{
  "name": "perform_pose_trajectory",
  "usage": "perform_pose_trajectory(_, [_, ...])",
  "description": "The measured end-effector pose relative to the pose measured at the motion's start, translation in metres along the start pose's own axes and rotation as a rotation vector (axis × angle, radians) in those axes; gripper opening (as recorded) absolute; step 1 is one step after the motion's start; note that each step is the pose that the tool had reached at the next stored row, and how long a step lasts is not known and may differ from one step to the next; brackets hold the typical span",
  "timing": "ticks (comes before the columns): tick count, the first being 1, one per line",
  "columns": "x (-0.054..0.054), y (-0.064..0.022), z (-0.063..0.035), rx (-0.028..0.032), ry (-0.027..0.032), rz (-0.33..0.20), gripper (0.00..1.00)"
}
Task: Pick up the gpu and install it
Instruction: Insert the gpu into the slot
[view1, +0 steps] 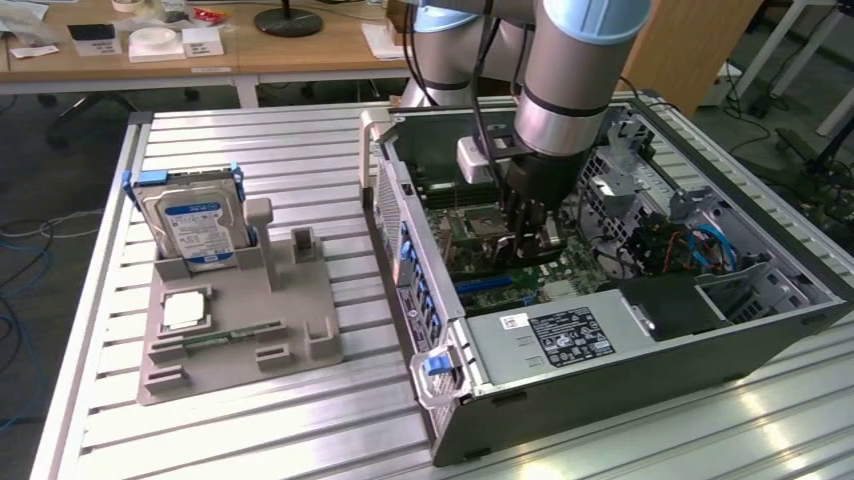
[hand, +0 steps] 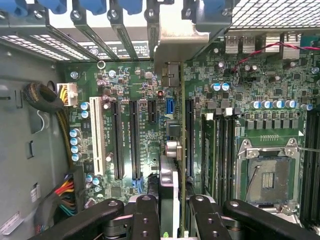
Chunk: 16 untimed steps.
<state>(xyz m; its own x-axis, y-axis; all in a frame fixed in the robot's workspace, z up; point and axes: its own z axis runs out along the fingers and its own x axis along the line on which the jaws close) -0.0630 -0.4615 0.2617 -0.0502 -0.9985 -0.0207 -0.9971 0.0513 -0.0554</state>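
The hand (hand: 169, 212) was closed on the gpu (hand: 172, 165), holding the thin card edge-on between its black fingers (hand: 146, 220) — the silvery bracket (hand: 175, 45) at the far end reached up to the row of rear slot covers. Below the card lay the motherboard (hand: 240, 100) with its long black expansion slots (hand: 134, 140), and the card hung just over one of them. In the exterior view the hand (view1: 531, 235) stood deep inside the open computer case (view1: 587, 350). Judging by that, the pick-up was done and the seating step was under way; it called for a straight, aligned press into the slot. Further off on the worktop (view1: 240, 430), the holder (view1: 240, 330) held the hard drive (view1: 194, 228).
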Motion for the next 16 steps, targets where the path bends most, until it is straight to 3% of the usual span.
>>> perform_pose_trajectory(7, [0.000,0.0035,0.0057,-0.0003,-0.0002,0.000,0.28])
perform_pose_trajectory(16, [0.001,0.0079,0.0140,-0.0079,0.0002,0.000,0.28])
